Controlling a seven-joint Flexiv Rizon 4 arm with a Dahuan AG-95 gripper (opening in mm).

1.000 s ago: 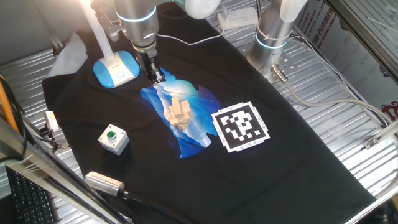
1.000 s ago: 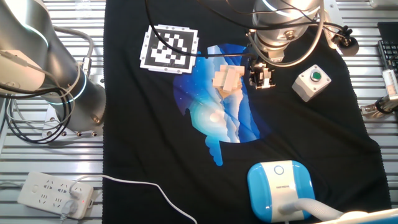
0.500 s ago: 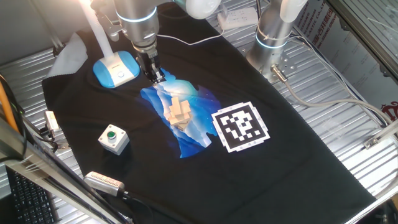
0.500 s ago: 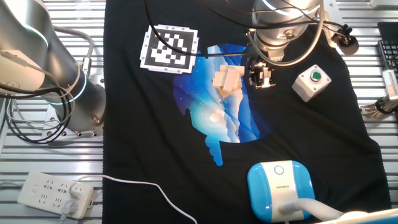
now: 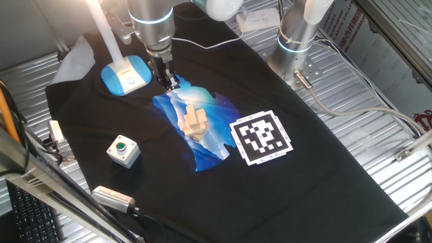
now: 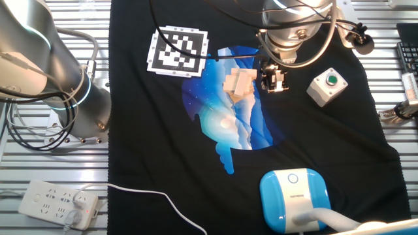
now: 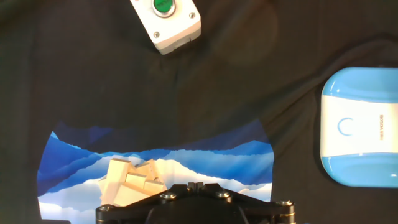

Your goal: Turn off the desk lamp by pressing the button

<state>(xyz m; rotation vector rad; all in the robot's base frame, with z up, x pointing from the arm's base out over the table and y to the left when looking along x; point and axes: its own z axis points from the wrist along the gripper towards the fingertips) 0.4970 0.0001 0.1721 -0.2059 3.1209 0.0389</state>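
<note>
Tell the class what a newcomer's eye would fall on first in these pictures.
Most striking is the bright blue mountain print in the middle of the black cloth, with pale wooden blocks on it. Next to it lies a black-and-white marker. The desk lamp glows at a far corner, with the claw beside it.

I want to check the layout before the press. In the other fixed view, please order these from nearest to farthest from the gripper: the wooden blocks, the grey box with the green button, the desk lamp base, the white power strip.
From the gripper:
1. Wooden blocks, just left of it.
2. Grey box, to its right.
3. Desk lamp base, at the bottom edge.
4. Power strip, bottom-left corner, off the cloth.
</note>
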